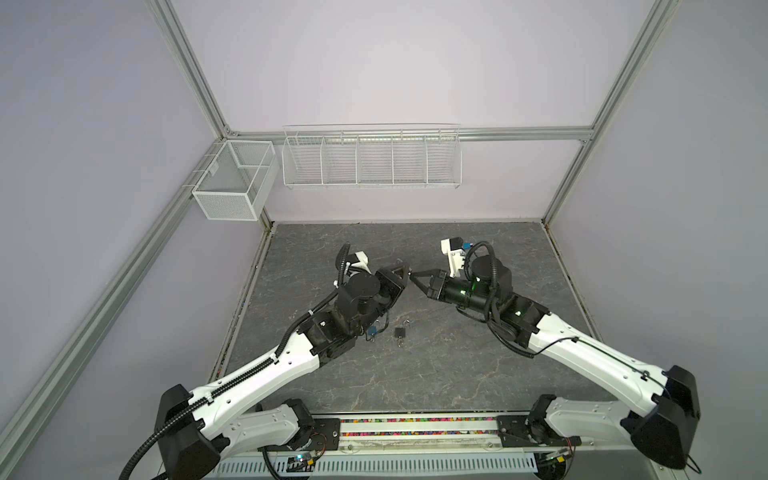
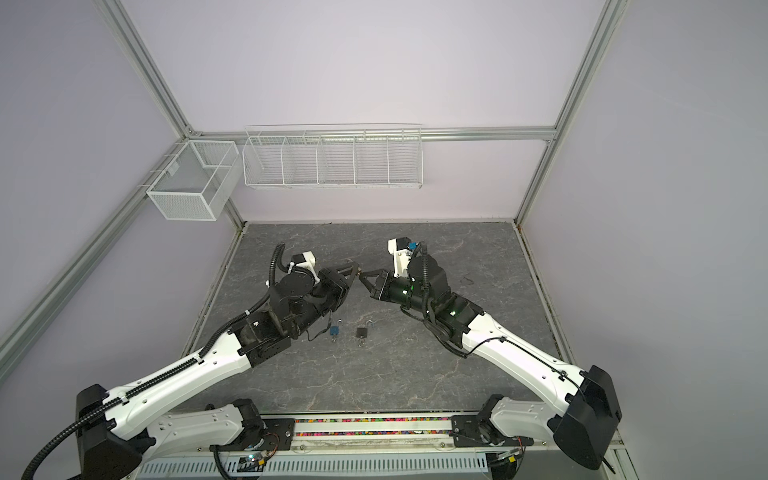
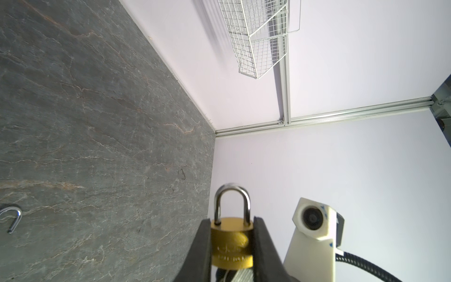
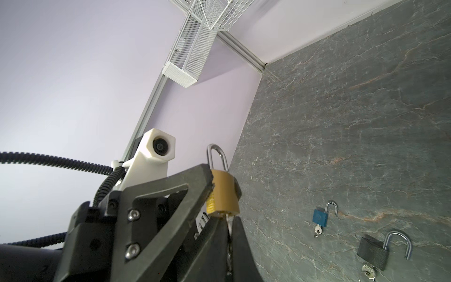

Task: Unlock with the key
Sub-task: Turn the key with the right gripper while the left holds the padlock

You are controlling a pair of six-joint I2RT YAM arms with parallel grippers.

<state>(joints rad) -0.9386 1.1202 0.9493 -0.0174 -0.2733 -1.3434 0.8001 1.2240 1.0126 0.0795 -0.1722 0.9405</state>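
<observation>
Above table (image 1: 415, 374), left fingers (image 3: 202, 249) clamp brass padlock (image 3: 230, 241), shackle outward; right fingers (image 4: 240, 244) pinch inserted key (image 4: 229, 221).

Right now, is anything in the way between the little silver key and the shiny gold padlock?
Nothing visible is. The silver key, pinched in the right gripper, meets the underside of the gold brass padlock, which is clamped in the left gripper.

The brass padlock (image 3: 230, 241), steel shackle (image 3: 232, 202) seated in its body, is clamped across the body in the left gripper (image 3: 231, 225), off the table (image 1: 457, 353), toward 12 o'clock of its middle in both top views. The silver key (image 4: 229, 225) meets the keyway from 4 o'clock, pinched by the right gripper (image 4: 226, 218) (blue padlock (image 4: 320, 217) and black padlock (image 4: 373, 252) lie at 6 o'clock, shackles sprung, keys in).
</observation>
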